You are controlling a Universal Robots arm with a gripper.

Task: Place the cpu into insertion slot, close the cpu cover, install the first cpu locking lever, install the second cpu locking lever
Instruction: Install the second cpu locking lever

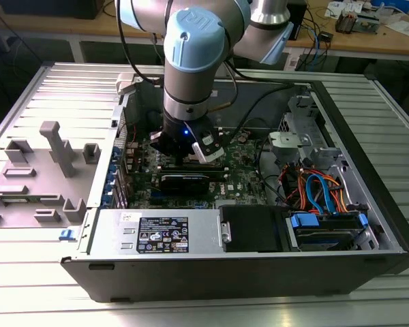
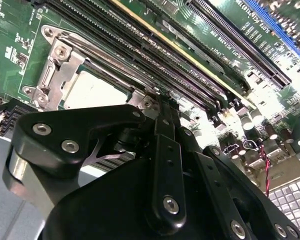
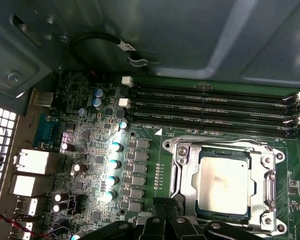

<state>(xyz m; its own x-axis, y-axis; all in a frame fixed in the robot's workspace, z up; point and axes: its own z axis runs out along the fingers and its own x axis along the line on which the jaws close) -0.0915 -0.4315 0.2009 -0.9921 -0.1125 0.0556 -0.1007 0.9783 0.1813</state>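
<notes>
the arm reaches down into the open computer case [image 1: 368, 204], which lies on its side on the ribbed metal table [image 1: 27, 286]. its gripper [image 1: 191, 146] hangs low over the green motherboard [image 1: 245, 170], near the middle of the case in the exterior view.

in the first wrist view the cpu [image 3: 223, 181] sits flat in the insertion slot [image 3: 225, 187], its dull silver top showing through the window of the cpu cover [image 3: 186, 170]. the cover lies down flat around the chip, screws at its corners. the four long black memory slots [image 3: 210, 107] run just beside the socket, on the side away from the gripper. rows of small capacitors [image 3: 112, 165] stand on the board near the socket.

in the second wrist view the gripper [image 2: 162, 107] is right at the edge of the socket; its black linkage points at the corner of the cover frame [image 2: 57, 70], and the pale chip [image 2: 92, 90] shows just beyond it. the jaws look drawn together into a narrow tip with nothing seen between them, though i cannot tell for sure whether they touch the frame.

in the exterior view a grey fixture block [image 1: 44, 174] lies on the table at the exterior view's left, and orange and blue cables [image 1: 320, 191] coil at the right end of the case.
</notes>
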